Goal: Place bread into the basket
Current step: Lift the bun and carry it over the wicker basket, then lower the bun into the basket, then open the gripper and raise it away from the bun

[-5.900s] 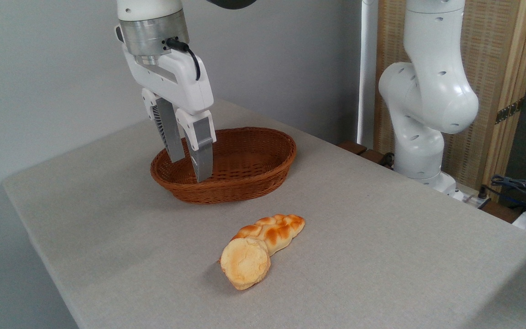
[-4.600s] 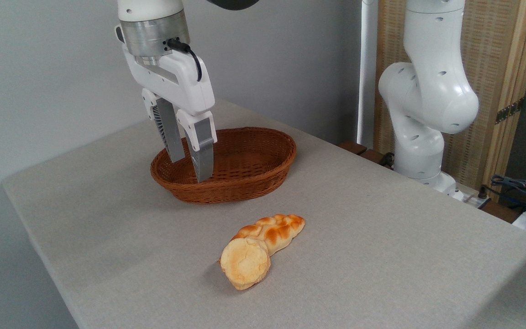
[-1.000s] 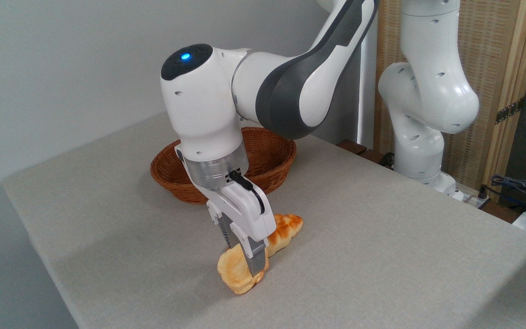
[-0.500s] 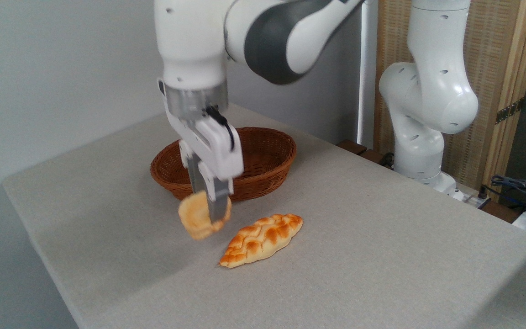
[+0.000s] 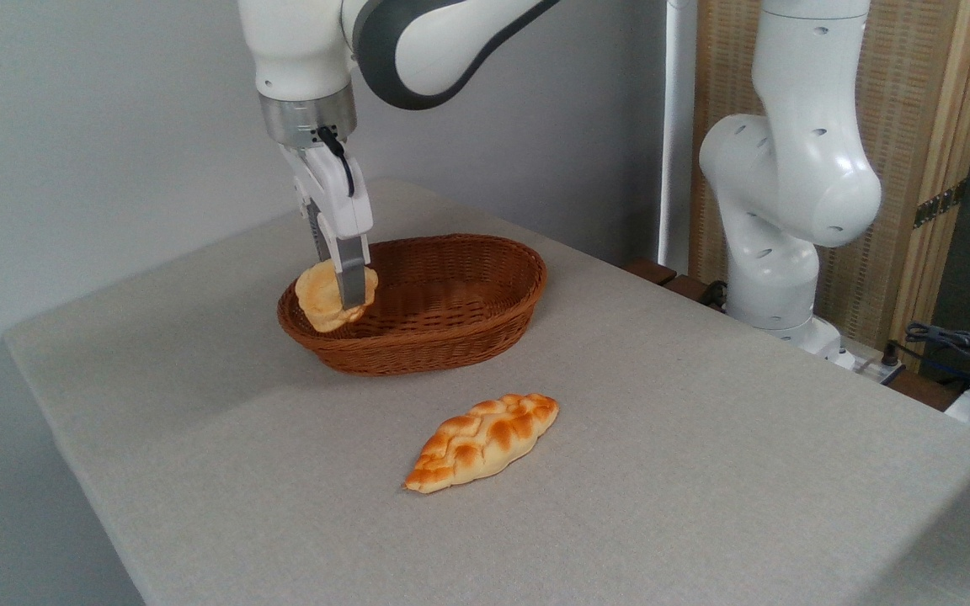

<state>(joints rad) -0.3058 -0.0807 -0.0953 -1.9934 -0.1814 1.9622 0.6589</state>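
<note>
The bread [image 5: 322, 298], a small round pale-yellow bun, hangs tilted on edge above the left end of the basket [image 5: 468, 337]. My gripper [image 5: 347, 296] is shut on the bread, fingers pointing down from the wrist above. The basket is an oval reddish-brown wicker one at the back middle of the table, and its visible interior holds nothing. The bun's lower edge overlaps the basket's near-left rim in this view; I cannot tell whether it touches it.
A longer braided, glossy orange-brown loaf [image 5: 485, 439] lies on the grey table [image 5: 704, 471] in front of the basket. The arm's white base [image 5: 780, 210] stands at the right behind the table, with cables [image 5: 956, 345] at the far right edge.
The gripper closed on the bun beside the braided loaf, lifted it, and carried it back and left to above the basket's left end. The braided loaf stayed put.
</note>
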